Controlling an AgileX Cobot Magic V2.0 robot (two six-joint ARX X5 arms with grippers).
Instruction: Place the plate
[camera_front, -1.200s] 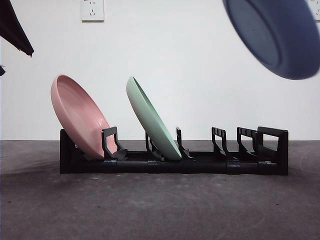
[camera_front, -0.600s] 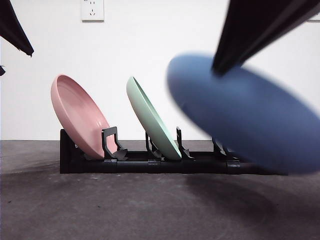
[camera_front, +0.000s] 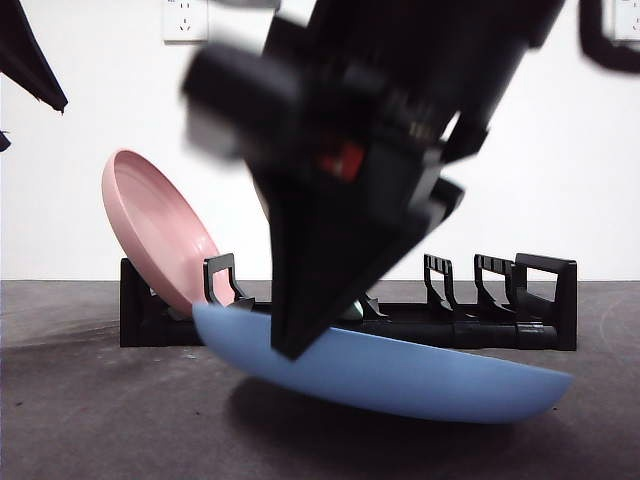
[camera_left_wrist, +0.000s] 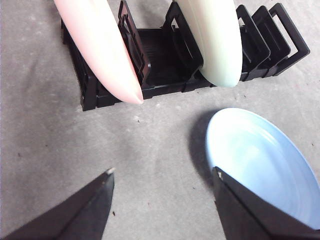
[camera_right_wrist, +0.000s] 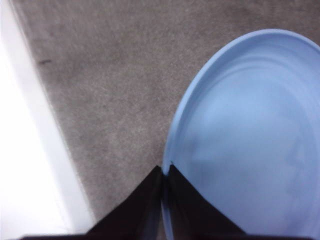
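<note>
Front view: the blue plate is held low and tilted just in front of the black rack, pinched at its rim by the right gripper; a pink plate is slotted at the rack's left end. Left wrist view: the left gripper is seen spread wide, nothing held, and a green plate is racked. Right wrist view: the rim is clamped.

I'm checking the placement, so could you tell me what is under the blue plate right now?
The blue plate, pinched at its rim by the right gripper, hangs tilted over bare grey table before the black rack, casting a shadow. Whether its lower edge touches the table cannot be seen.
</note>
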